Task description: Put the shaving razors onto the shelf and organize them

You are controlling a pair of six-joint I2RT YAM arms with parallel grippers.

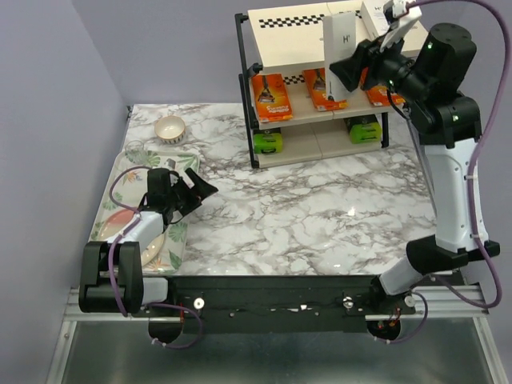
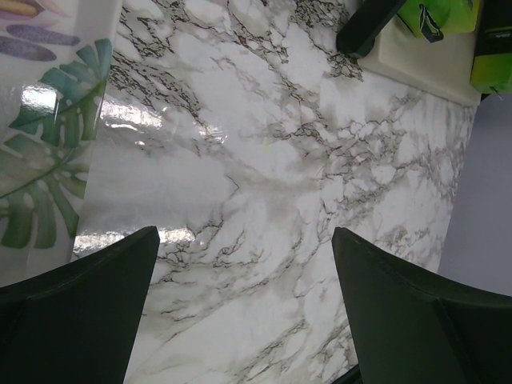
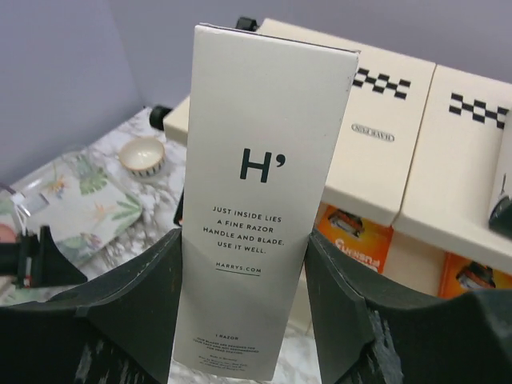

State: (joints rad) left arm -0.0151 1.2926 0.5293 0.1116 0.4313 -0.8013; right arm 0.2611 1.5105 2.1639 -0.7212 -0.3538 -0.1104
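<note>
Nearest the top camera, the black mounting rail (image 1: 264,292) carries both arm bases. At the left, the left gripper (image 1: 198,182) hangs low at the edge of the floral-patterned rectangular tray (image 1: 136,160), its jaws spread wide and empty. Only the white-and-grey marbled tabletop (image 1: 320,208) shows between them in the wrist view. A small round cream bowl (image 1: 170,128) stands beyond the tray. Further right is the three-tier shelf with black tube frame and beige checker-striped boards (image 1: 288,36). Its middle tier bears three flat bright orange razor packs (image 1: 272,98), and its lowest tier two lime-green packs with dark markings (image 1: 268,142). A slim white box (image 1: 376,12), partly hidden, lies on the top board. At the right, the right gripper (image 3: 244,264) is clamped on the second slim white razor box (image 3: 260,208), held upright at top-board level. Whether the box touches the board cannot be told. By judgement, six packs are shelved, and only setting down and releasing this last box remains.
</note>
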